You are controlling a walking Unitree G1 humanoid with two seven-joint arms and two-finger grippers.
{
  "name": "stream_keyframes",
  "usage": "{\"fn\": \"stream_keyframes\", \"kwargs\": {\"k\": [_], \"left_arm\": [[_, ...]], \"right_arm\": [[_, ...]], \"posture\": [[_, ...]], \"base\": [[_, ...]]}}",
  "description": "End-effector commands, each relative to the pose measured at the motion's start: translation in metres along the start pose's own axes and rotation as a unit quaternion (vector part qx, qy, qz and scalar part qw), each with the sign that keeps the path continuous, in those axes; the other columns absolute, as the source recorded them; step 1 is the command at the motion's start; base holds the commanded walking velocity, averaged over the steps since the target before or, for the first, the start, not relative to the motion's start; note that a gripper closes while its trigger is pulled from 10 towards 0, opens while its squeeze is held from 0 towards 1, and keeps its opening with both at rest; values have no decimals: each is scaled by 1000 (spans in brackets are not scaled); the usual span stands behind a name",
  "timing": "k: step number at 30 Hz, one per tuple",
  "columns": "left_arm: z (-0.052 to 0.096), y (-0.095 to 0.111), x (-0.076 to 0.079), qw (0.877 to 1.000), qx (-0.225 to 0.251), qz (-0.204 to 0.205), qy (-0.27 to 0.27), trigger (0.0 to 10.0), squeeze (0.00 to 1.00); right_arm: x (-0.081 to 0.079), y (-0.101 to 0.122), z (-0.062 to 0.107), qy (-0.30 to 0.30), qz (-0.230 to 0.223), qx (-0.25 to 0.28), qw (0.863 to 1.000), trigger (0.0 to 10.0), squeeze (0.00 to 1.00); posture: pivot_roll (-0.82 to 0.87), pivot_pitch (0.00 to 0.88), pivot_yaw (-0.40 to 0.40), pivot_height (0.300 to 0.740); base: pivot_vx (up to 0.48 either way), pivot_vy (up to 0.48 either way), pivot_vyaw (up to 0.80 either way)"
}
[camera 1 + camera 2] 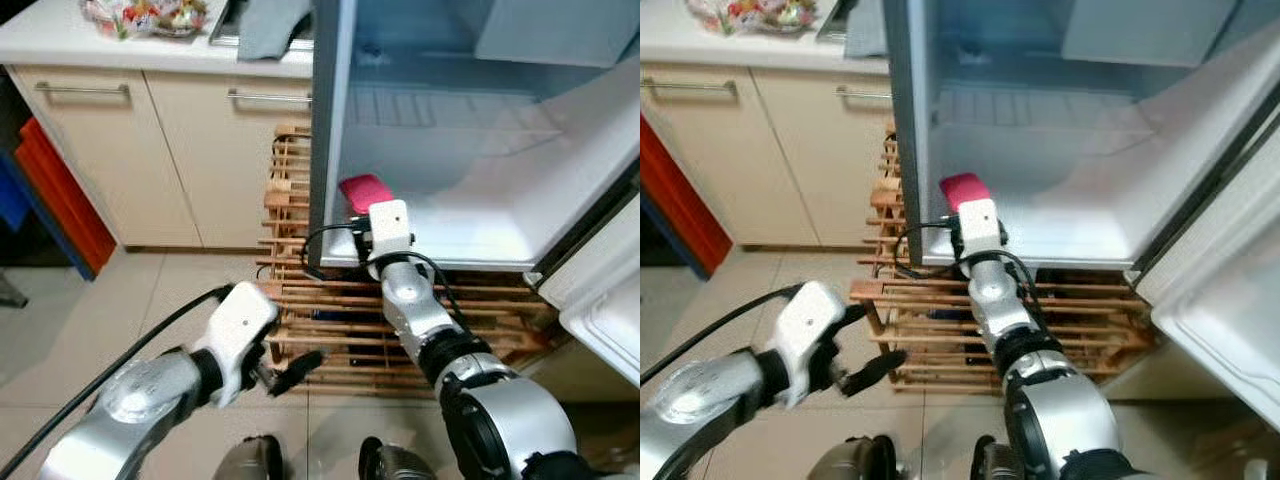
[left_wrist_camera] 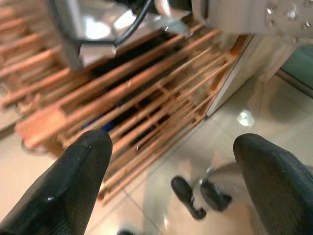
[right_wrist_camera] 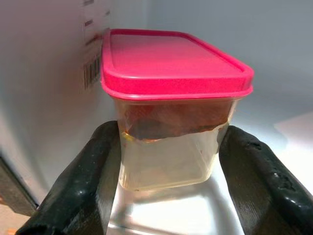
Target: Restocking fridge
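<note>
You have the container (image 3: 171, 107) between the two fingers of the right gripper (image 3: 168, 171), just inside the open fridge (image 1: 480, 190), near its left wall and over the white floor of the compartment. It is a small box of clear plastic with a pink lid (image 3: 171, 61), and something brown and a pale liquid seem to be inside.

I judge that it is stiff and rather light, but the smooth plastic walls can slip, and the liquid can move if you tilt it. So keep it upright. The best place to hold it is on the two opposite side walls, below the rim of the lid, and this is where the fingers are now.

The left finger (image 3: 83, 181) lies against one side wall. The right finger (image 3: 259, 181) is at the other wall, and I cannot say for sure if it presses or only stands just beside it. The fingers are open only as wide as the box, so I take it as a grip on the box. Whether the bottom already rests on the fridge floor is not clear.

The left gripper (image 2: 171, 191) is spread wide and holds nothing. It hangs low, with the wooden rack (image 2: 146, 93) and the tiled floor (image 2: 230, 137) beyond its fingertips.
</note>
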State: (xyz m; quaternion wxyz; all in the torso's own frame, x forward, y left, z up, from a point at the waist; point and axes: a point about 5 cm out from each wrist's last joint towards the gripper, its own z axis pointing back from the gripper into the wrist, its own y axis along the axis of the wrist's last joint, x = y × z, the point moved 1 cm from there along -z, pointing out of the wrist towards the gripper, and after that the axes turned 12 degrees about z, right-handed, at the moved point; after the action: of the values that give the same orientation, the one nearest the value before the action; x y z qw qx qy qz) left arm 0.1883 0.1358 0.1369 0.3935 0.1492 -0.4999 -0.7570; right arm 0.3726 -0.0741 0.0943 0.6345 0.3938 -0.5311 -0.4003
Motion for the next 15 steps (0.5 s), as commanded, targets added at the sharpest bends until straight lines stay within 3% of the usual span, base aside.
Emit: {"fn": "stream_keyframes", "kwargs": {"k": [1,4,7,13,15], "left_arm": [[6,0,3,1000,-3,3,2,10000,0],[16,-8,13,1000,-21,17,4,10000,0],[17,-12,17,999,-28,27,3,10000,0],[17,-13,24,999,-29,38,0,10000,0],[17,-14,29,999,-28,43,-1,10000,0]], "right_arm": [[-3,6,-1,3,16,10,1000,0,0],[-3,9,-3,-11,15,7,1000,0,0],[-4,16,-5,-15,-6,5,1000,0,0],[-11,33,-9,-17,-71,8,997,0,0],[-3,41,-14,-41,-111,-5,993,0,0]], "posture": [[269,252,-4,740],[286,278,-3,740],[282,287,-4,740],[274,306,-11,740],[284,311,-13,740]], "base": [[0,0,0],[0,0,0],[0,0,0],[0,0,0],[0,0,0]]}}
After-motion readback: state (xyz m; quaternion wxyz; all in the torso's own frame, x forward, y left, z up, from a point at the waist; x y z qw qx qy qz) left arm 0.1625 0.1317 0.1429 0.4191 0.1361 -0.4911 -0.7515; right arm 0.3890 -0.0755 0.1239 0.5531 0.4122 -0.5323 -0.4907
